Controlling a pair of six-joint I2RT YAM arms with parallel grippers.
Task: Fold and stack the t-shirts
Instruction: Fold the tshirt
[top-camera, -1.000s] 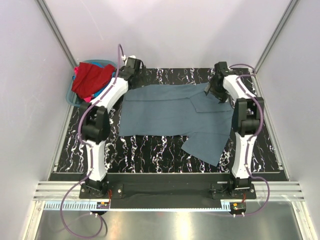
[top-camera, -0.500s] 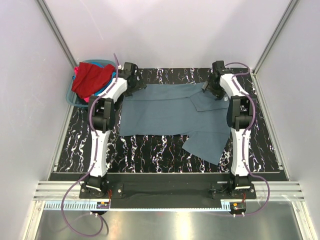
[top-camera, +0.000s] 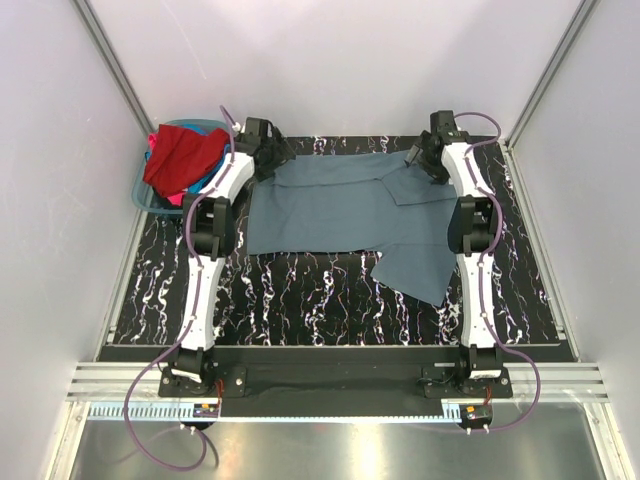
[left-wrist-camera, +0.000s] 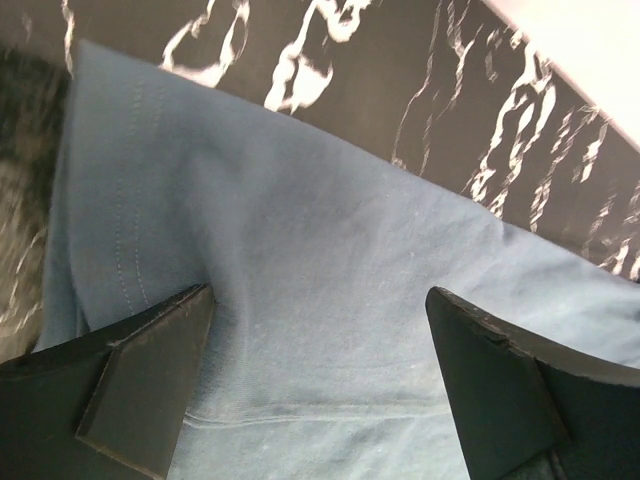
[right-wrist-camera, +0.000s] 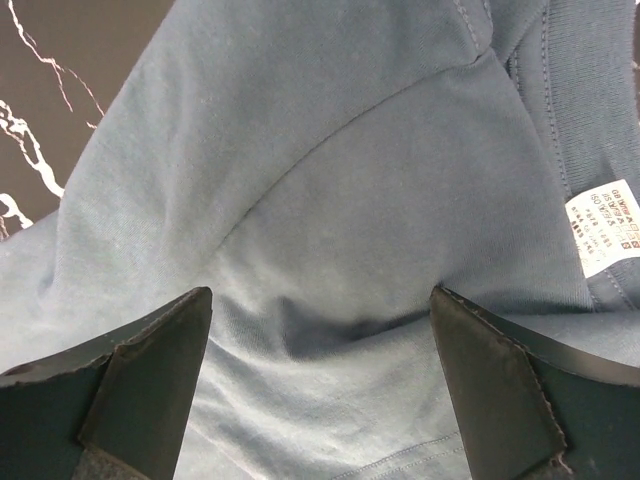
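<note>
1. Slim left arm (top-camera: 203, 290) and right arm (top-camera: 479, 290): white shells, black joints
2. Thin purple cables (top-camera: 126, 420) loop from black bases (top-camera: 190, 375)
3. Matte black wedge-shaped fingers (left-wrist-camera: 140, 400), edges slightly scuffed

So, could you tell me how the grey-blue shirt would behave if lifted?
Probably floppy: the shirt lies flat, one part folded over, with soft creases. Lifted by an edge, it would likely sag and drape. It looks thin, so probably light.

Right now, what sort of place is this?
Probably a robot lab cell, not a home: two arms bolted to a black marbled table, white panel walls, a grey-blue t-shirt spread out near a basket of clothes.
</note>
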